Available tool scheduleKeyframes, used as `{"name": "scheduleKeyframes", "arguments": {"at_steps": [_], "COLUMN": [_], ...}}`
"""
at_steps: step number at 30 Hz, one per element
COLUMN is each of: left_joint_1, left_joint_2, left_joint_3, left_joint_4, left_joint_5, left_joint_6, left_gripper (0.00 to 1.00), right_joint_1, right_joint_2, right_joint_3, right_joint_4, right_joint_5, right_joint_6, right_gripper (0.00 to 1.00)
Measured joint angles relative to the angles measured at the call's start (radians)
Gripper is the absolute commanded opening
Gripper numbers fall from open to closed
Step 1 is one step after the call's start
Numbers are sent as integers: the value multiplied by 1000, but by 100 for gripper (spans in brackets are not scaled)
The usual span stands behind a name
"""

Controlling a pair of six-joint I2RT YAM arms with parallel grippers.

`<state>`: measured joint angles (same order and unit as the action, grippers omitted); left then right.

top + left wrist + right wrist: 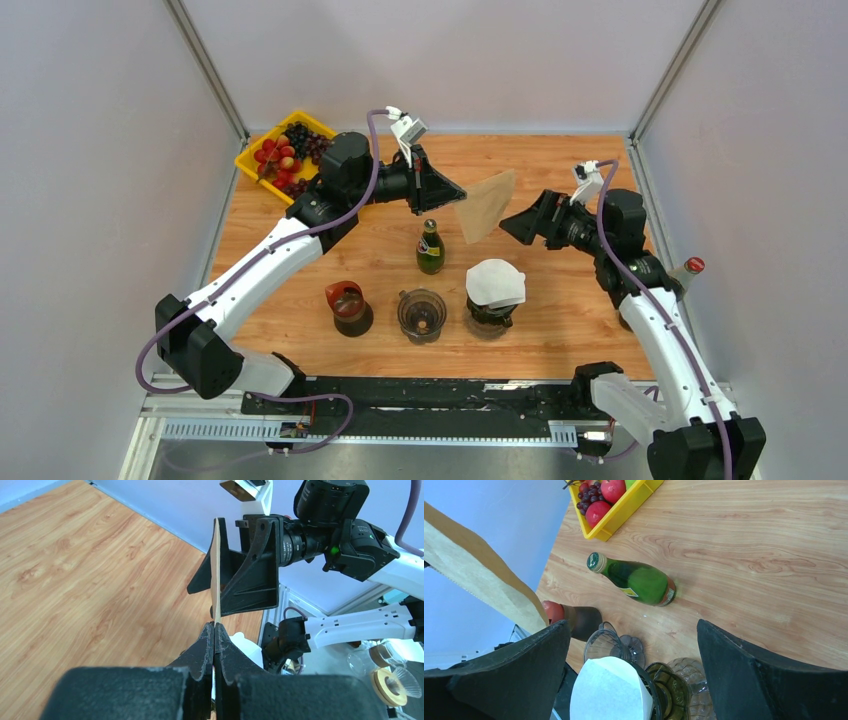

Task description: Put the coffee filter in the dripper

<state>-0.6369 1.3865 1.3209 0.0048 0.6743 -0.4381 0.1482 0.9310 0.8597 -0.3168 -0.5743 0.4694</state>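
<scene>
1. At ten o'clock on the worktop (560,335) sits a yellow tray (249,162) of fruit, well apart from the action.
2. Near six o'clock stands the empty glass dripper (421,314), between a dark jar (352,316) at its nine o'clock and a second dripper (490,318) at its three o'clock. That one already carries a white filter (495,283), so the empty one is probably the target.
3. The left tool (460,197) reaches across the back of the worktop, clenched on the coffee filter (487,205). In the left wrist view the paper rises edge-on out of its closed fingers.
4. The coffee filter is a flat tan paper cone held in the air, clear of the worktop. It hangs at about one o'clock from the empty dripper, with the left tool at its nine o'clock.
5. It is likely very light, thin and floppy, easy to crease or tear. A gentle pinch on an outer edge or seam should suit it, leaving the mouth free to open.
6. The right tool (505,226) sits at the filter's four o'clock, released with its jaws wide. The left wrist view shows its fingers on either side of the paper. The right wrist view shows the paper close against one finger, though whether they touch cannot be told.
</scene>
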Motion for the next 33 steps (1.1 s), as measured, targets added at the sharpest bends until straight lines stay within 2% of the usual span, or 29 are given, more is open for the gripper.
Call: {"name": "scheduleKeyframes", "arguments": {"at_steps": [26,33], "left_joint_1": [0,0], "left_joint_2": [29,36], "left_joint_3": [0,0], "left_joint_4": [8,9], "left_joint_5": [2,17], "left_joint_6": [-10,-14], "left_gripper": [0,0], "right_joint_1": [0,0], "right_joint_2": [-41,-43], "right_joint_3": [28,27], "right_joint_4": [33,103], "right_joint_5": [-78,-117], "right_joint_6": [21,44], "right_gripper": [100,97]}}
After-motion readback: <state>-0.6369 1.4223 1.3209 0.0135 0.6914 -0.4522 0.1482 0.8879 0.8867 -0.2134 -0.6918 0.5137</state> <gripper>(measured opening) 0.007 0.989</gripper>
